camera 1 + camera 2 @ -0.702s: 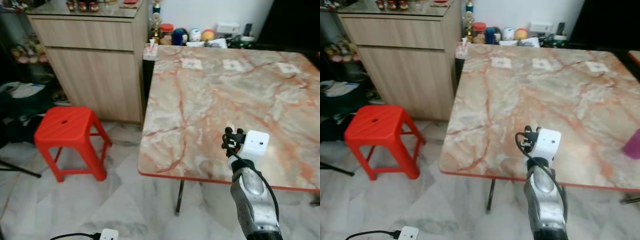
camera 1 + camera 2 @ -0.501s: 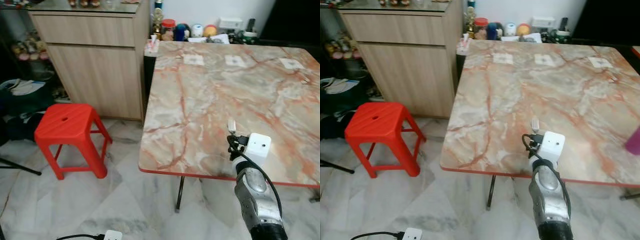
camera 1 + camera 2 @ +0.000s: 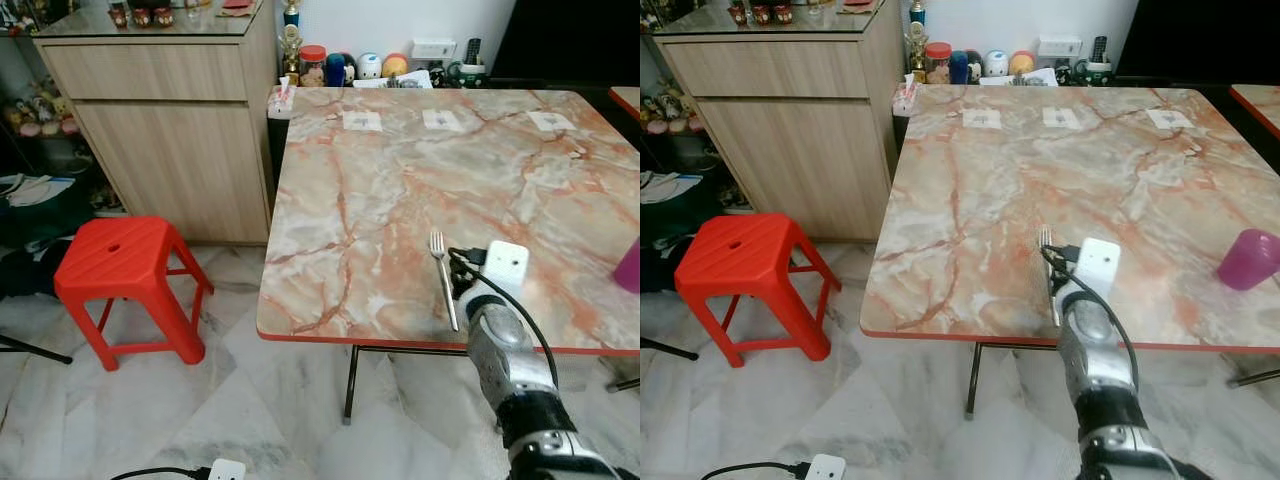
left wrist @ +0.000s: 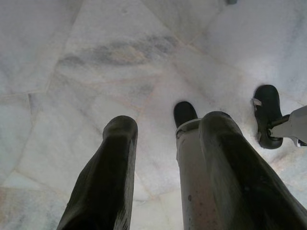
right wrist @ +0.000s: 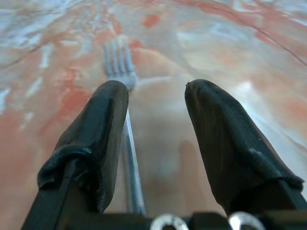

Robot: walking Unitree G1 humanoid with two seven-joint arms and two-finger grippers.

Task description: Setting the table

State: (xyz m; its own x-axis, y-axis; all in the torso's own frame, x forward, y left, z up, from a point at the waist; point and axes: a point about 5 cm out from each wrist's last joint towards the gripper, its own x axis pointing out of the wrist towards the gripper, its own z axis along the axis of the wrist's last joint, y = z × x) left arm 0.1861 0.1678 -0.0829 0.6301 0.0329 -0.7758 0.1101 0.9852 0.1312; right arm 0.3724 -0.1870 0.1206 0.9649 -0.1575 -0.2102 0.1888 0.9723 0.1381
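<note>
We note the fork [image 3: 442, 277] lying flat on the table [image 3: 380, 190], right gripper [image 5: 156, 143] spread open beside it. Purple cup [image 3: 1247, 259] stands apart; no plates yet.

A square table [image 3: 400, 170] with a pink-and-cream marbled top and a red edge band spans the centre and right of the head views. A metal fork [image 3: 442, 276] lies flat on it near the front edge, in the lower centre-right of the frame, tines toward the far side. A purple cup [image 3: 1248, 258] stands on the top at the right edge of the frame. 3 small white squares [image 3: 362, 120] sit in a row along the far side, in the upper part of the frame. A white marble-tile floor [image 3: 250, 400] fills the lower left, with a red plastic stool [image 3: 125, 275] standing on it at left and the white top of the left gripper with its black cable [image 3: 225, 470] at the bottom edge.
</note>
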